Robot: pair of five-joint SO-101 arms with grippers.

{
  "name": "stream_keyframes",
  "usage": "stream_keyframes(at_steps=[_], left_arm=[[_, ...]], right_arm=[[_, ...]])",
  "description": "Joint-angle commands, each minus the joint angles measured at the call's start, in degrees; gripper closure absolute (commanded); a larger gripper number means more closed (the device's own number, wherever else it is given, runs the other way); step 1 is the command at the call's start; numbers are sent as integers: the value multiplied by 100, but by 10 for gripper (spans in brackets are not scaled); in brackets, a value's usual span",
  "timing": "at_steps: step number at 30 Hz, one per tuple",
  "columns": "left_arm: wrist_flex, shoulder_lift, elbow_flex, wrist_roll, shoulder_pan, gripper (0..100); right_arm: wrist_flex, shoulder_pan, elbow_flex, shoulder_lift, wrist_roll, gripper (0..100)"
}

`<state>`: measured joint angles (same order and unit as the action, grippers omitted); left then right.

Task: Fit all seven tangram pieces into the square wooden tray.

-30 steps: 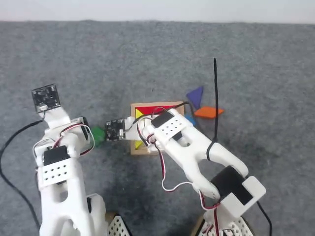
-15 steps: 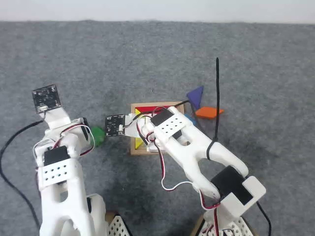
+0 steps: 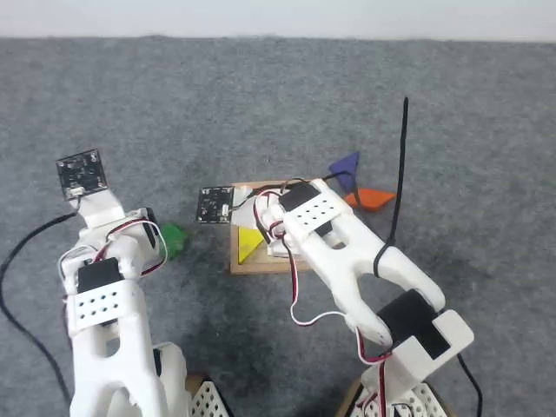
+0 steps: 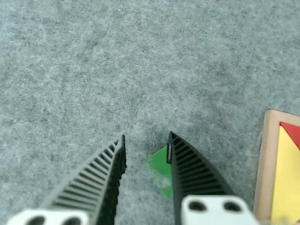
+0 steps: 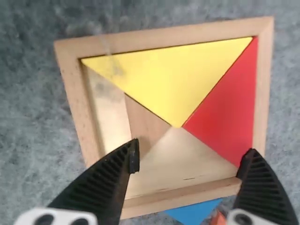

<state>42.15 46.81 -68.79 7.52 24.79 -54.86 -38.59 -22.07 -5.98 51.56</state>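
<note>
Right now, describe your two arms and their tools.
The left arm and right arm are white plastic with black servos, dotted hole patterns and red, white and black wires. The left tool and right tool are black, tapered, ribbed inside.

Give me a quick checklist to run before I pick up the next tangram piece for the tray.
1. Right gripper open and empty above the tray: ok.
2. Yellow triangle and red triangle lying flat inside, edges meeting: ok.
3. Bare floor in the tray for more pieces: ok.
4. Left gripper open over the green piece on the carpet: ok.
5. Blue piece, purple piece and orange piece located outside the tray: ok.
6. All seven pieces accounted for: cannot tell; I count six.
</note>
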Motion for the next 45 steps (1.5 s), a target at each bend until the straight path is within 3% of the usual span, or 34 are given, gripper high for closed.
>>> stream_keyframes(at_steps=[1,6,14,20,37,45], left_arm=[[-176,176,48,44,0,848],[-176,176,48,44,0,848],[-176,176,48,44,0,848],[-176,185,48,44,0,848],[-176,185,48,44,0,848],[-176,185,48,44,0,848]], right_arm=[[-48,75,325,154,-88,659],[-84,180,255,488,-316,670],[426,514,105,215,-352,983],[831,541,132,-400,-352,960],[690,-549,141,-523,-360,959],[620,-505,176,-312,-360,957]])
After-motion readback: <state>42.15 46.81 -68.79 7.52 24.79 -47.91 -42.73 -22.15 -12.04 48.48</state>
